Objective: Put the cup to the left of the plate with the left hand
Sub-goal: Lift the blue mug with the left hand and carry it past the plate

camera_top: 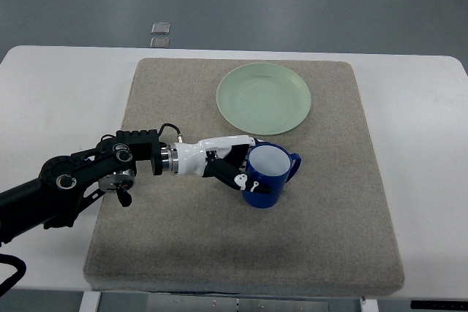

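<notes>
I am wrapping my left robot hand (238, 169) around the blue mug (267, 174), fingers curling onto its wall to carry it | mug sitting on the grey mat (183, 246), just below the green plate (264, 98) | arm reaching in low across the worktop (51, 93), wrist level.

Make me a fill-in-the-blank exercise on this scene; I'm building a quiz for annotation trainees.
1. The left hand is closed around a ____ mug.
2. The mug's handle points toward the picture's ____ side.
3. The pale green plate lies on a beige ____.
4. The mug stands ____, its opening facing up.

Missing words: blue; right; mat; upright
</notes>
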### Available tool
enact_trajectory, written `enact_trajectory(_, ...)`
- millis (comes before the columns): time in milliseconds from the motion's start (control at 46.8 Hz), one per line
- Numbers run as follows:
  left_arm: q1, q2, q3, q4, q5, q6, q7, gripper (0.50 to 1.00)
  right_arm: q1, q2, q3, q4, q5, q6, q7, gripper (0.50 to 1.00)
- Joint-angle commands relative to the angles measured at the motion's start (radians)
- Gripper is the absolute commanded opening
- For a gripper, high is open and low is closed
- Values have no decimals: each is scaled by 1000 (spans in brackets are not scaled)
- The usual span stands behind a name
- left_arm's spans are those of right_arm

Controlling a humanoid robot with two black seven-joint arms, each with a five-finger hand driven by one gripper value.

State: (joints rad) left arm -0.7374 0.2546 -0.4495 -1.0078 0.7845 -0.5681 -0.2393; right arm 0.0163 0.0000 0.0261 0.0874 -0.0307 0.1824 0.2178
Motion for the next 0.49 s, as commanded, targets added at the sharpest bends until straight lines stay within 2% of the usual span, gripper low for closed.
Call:
enact_trajectory(0,0,-1,-5,-2,-4,16,0,711,1,0,0,0,0,0,0,932)
enact_trajectory(320,-5,-1,-106,-9,-13,148,-2,713,1,0,0,0,0,0,0,932)
enact_trajectory(470,-5,2,-143,-8,-14,252,-2,718,1,0,0,0,0,0,0,932)
